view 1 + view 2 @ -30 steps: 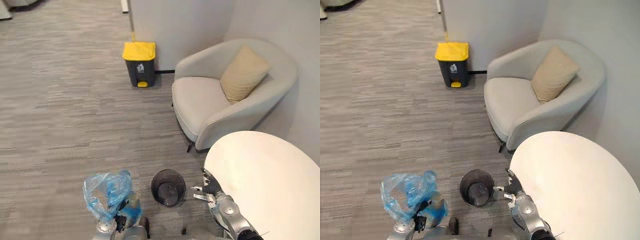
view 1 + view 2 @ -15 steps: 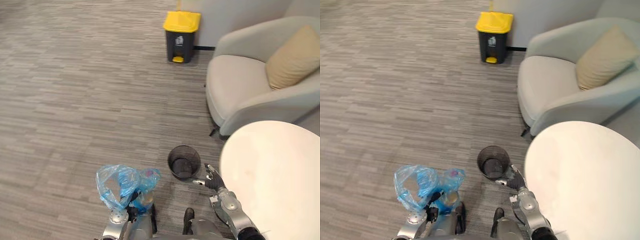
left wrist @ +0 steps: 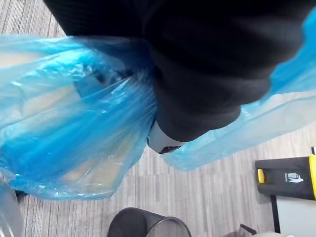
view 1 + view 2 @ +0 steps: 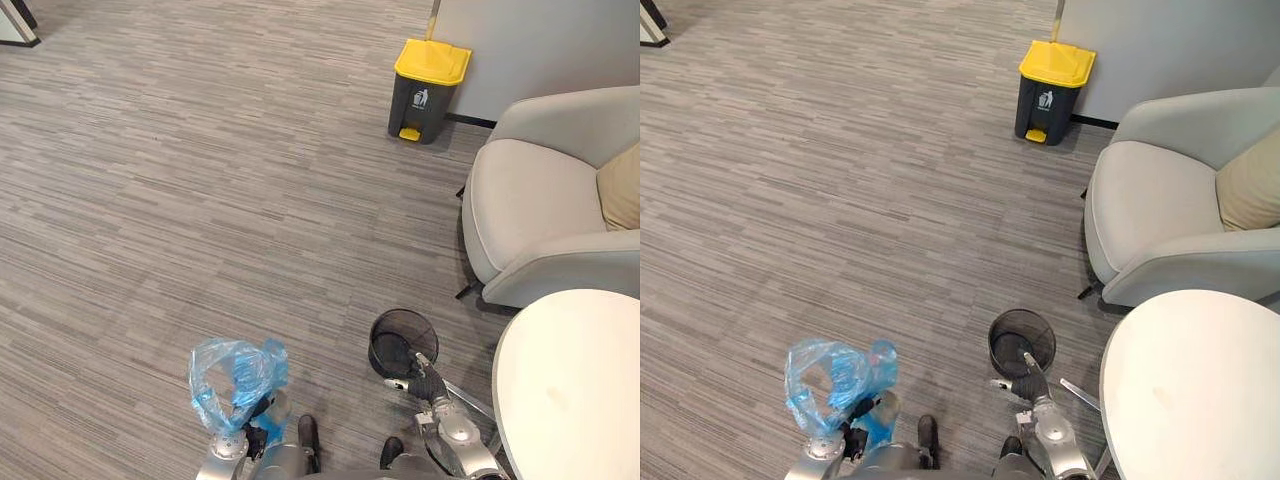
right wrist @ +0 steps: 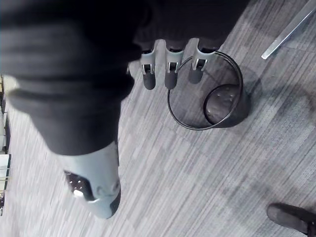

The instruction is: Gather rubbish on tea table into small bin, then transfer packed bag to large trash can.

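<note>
A blue plastic rubbish bag (image 4: 235, 378) with rubbish inside hangs over the carpet at the lower left, and my left hand (image 4: 247, 438) is shut on it. In the left wrist view the blue bag (image 3: 69, 128) bunches around the hand's dark cover. The small black mesh bin (image 4: 403, 342) stands on the floor beside the round white tea table (image 4: 575, 390). My right hand (image 4: 421, 381) hovers just short of the mesh bin (image 5: 207, 94), its fingers (image 5: 168, 74) straight and holding nothing. The large dark trash can (image 4: 428, 76) with a yellow lid stands far ahead by the wall.
A light grey armchair (image 4: 535, 215) with a tan cushion (image 4: 622, 186) stands to the right, between the table and the large can. Grey striped carpet (image 4: 200, 200) stretches ahead and to the left. A wall (image 4: 540, 40) runs behind the can.
The camera has swung left, so the large can, chair and table have slid right in the picture. The bag stays in my left hand and the right hand stays open by the mesh bin.
</note>
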Robot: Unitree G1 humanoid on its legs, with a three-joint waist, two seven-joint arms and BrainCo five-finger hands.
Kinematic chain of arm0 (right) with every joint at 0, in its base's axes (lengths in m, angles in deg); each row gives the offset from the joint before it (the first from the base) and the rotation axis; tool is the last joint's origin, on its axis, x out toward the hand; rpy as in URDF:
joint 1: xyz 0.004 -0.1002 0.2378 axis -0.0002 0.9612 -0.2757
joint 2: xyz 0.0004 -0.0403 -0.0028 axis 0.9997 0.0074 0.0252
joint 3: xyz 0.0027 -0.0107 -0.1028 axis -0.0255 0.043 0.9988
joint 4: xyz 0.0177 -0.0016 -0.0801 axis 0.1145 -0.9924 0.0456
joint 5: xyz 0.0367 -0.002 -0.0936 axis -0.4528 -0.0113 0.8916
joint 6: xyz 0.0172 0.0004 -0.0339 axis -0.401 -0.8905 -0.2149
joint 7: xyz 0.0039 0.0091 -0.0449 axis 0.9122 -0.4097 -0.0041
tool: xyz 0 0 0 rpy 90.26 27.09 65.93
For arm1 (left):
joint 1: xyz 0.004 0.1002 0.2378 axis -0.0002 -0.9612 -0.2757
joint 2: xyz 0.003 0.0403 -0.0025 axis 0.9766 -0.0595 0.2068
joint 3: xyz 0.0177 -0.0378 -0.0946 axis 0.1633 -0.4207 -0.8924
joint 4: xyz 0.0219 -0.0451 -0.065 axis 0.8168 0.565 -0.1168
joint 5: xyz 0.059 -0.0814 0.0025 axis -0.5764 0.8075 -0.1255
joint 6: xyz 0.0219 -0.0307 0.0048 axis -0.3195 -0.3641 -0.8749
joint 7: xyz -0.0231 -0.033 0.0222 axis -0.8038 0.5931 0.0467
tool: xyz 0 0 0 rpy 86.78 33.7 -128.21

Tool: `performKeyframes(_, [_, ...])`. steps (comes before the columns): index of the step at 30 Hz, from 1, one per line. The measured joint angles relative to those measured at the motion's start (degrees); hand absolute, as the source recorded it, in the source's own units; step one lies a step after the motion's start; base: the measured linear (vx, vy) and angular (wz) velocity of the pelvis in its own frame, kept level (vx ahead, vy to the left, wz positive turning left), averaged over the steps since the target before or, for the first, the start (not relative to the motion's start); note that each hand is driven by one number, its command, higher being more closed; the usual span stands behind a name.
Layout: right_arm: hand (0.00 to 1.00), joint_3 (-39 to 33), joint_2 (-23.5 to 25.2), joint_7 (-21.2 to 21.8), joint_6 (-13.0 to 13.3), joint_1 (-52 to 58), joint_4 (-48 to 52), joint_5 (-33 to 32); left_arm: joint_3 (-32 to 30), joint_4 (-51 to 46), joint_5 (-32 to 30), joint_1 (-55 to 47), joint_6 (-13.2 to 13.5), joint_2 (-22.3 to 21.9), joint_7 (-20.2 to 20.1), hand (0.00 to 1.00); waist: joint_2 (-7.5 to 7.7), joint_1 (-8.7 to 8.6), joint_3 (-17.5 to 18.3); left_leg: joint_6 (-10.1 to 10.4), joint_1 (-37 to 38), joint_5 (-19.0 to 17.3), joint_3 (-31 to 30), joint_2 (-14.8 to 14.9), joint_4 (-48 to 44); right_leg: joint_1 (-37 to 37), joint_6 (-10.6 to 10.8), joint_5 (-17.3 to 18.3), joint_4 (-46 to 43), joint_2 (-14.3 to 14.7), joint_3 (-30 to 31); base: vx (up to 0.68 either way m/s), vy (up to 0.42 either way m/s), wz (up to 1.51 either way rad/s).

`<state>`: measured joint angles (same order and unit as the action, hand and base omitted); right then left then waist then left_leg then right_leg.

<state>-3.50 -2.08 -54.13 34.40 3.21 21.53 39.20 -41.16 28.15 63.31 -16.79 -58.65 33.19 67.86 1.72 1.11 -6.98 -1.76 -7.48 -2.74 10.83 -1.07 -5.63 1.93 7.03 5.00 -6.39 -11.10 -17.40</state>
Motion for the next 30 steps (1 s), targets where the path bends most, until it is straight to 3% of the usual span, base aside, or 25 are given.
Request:
performKeyframes(3, [0.0,-0.2,-0.3,0.0,-0.4,0.0,-1.2,0.0,0.0,-0.1,0.0,-0.3,-0.3,-0.3,-0.1,1.0,0.72,-0.08,-0.2,-1.6,-1.2,-5.0,-0.7,-1.7,-5.6,1.6,2.2,5.2,-9.0,-3.3,0.1,0.16,0.072,0.17])
performKeyframes(5, [0.0,-0.2,-0.7,0.0,-0.6,0.1,-1.4,0.1,0.0,-0.2,0.0,-0.7,-0.3,-0.3,-0.1,1.0,0.54,-0.27,-0.1,-2.6,-1.1,-7.2,-1.9,-2.9,-7.7,4.8,3.0,6.2,-18.6,-5.7,1.5,0.18,0.111,0.32])
performKeyframes(6, [0.0,-0.7,-0.9,0.0,-0.6,0.3,-1.4,0.1,0.0,-0.6,0.0,-0.7,-0.3,0.0,-0.1,1.0,0.83,-0.39,-0.2,-3.3,-0.2,-8.3,-3.4,-3.9,-8.5,7.6,2.2,5.6,-26.3,-7.0,3.9,0.36,0.14,0.59])
performKeyframes(7, [0.0,-1.2,-0.4,0.0,-0.7,0.5,-1.6,0.1,-0.1,-0.8,0.0,-0.6,-0.3,0.5,-0.1,1.0,1.04,-0.48,-0.4,-3.9,0.8,-8.8,-4.9,-4.3,-9.3,11.5,-0.2,5.0,-34.9,-7.2,7.8,0.37,0.107,0.84])
performKeyframes(8, [0.0,-0.9,0.0,0.1,-0.8,0.5,-2.1,0.1,-0.2,-0.9,0.0,0.0,-0.3,1.0,-0.1,1.0,0.95,-0.74,-0.5,-4.4,2.0,-9.5,-6.6,-4.0,-9.3,13.4,-0.6,8.0,-38.8,-4.6,11.4,0.31,0.044,0.67])
performKeyframes(9, [0.0,-0.8,0.0,0.2,-0.8,0.5,-2.2,0.1,-0.3,-0.9,0.0,0.1,-0.3,1.1,-0.1,1.0,0.92,-0.65,-0.5,-4.4,2.4,-9.5,-7.0,-3.9,-9.2,13.8,-0.6,8.7,-39.2,-3.8,11.9,0.22,-0.004,0.61])
performKeyframes(11, [0.0,-0.5,-0.3,0.2,-0.6,0.0,-3.0,0.0,-1.7,-0.9,0.0,0.3,-0.3,1.5,0.0,1.0,0.69,-0.68,-0.7,-4.5,5.8,-10.1,-9.4,-3.3,-7.6,16.6,-2.3,12.2,-37.1,2.7,14.8,0.27,-0.014,0.5])
performKeyframes(14, [0.0,-0.6,-0.7,0.2,-0.4,-0.2,-3.0,0.0,-2.6,-0.9,0.0,1.2,-0.3,1.7,0.1,1.0,0.62,-1.51,-1.1,-4.0,9.2,-10.4,-11.3,-2.8,-5.7,20.5,-2.7,12.2,-30.0,7.5,13.9,0.31,-0.062,0.45])
performKeyframes(16, [0.0,-0.9,-0.7,0.1,-0.4,0.6,-3.0,-0.1,-2.5,-0.9,0.0,1.5,-0.3,2.1,0.0,1.0,0.83,-3.38,-1.0,-2.0,10.8,-11.9,-13.0,-3.1,-5.2,20.2,-5.3,6.9,-21.4,8.8,14.2,0.32,-0.099,0.81])
performKeyframes(17, [0.0,-1.7,-0.8,0.1,-0.5,2.3,-3.1,-0.2,-2.6,-0.5,0.0,1.7,-0.3,1.9,0.0,1.0,1.39,-3.63,-0.9,-0.7,12.4,-13.7,-13.8,-3.2,-5.2,19.7,-8.2,1.6,-20.5,8.8,14.3,0.36,-0.105,0.48])
performKeyframes(18, [0.0,-2.9,-0.8,0.1,-0.6,2.9,-3.2,-0.3,-2.7,-0.3,-0.1,1.4,-0.3,1.0,0.1,1.0,-0.07,-3.29,-0.6,0.3,12.7,-13.9,-13.9,-1.5,-5.8,18.6,-8.5,1.9,-19.6,9.8,12.9,0.36,-0.114,0.34])
performKeyframes(19, [0.0,-3.2,-0.8,0.1,-0.6,3.3,-3.0,-0.3,-2.7,-0.3,-0.1,1.3,-0.3,0.8,0.0,1.0,-0.59,-3.44,-0.6,1.5,12.2,-14.2,-13.8,-0.9,-7.0,17.7,-9.0,2.3,-18.4,10.2,12.4,0.35,-0.118,0.14])
performKeyframes(21, [0.0,-4.8,-0.5,0.1,-0.7,3.5,-3.0,-0.6,-3.2,-0.4,-0.6,1.6,-0.3,-0.2,-0.2,1.0,-1.61,-3.76,-1.0,7.9,7.7,-15.2,-12.3,1.3,-19.6,13.7,-10.0,2.8,-15.0,11.7,11.1,0.36,-0.152,0.21])
performKeyframes(22, [0.0,-4.8,-0.5,0.0,-0.7,3.6,-2.9,-0.6,-4.0,-0.5,-0.7,1.5,-0.3,-0.8,-0.2,1.0,-1.59,-3.63,-1.1,9.2,6.2,-14.7,-11.3,2.1,-24.1,12.0,-10.2,2.9,-14.0,12.1,11.5,0.37,-0.144,0.06])
performKeyframes(24, [0.0,-4.7,-0.2,0.0,-1.0,5.2,1.0,-2.0,-4.9,-3.2,-1.0,-0.1,-0.3,-2.0,-0.3,1.0,-1.36,-3.31,-1.5,7.9,1.9,-15.9,-4.5,7.2,-37.9,4.9,-11.4,3.7,-10.2,13.4,12.2,0.3,-0.071,-0.2])
performKeyframes(26, [0.0,-4.8,-0.2,0.0,-0.9,4.5,2.2,-2.8,-5.1,-4.6,-1.0,-0.7,-0.3,-2.6,-0.3,1.0,-1.05,-2.78,-1.2,5.8,-1.4,-17.1,-3.0,8.7,-38.1,3.3,-11.8,4.1,-9.5,13.5,14.6,0.19,0.017,-0.56])
performKeyframes(30, [0.0,-5.2,-0.1,-0.1,-1.2,3.1,2.3,-2.8,-5.0,-4.7,-1.0,-0.4,-0.3,-4.2,-0.3,1.0,-1.1,-1.09,-1.3,5.9,-7.9,-17.1,-11.5,6.4,-29.7,3.3,-10.0,5.0,-9.8,12.8,21.7,0.15,0.156,-0.91])
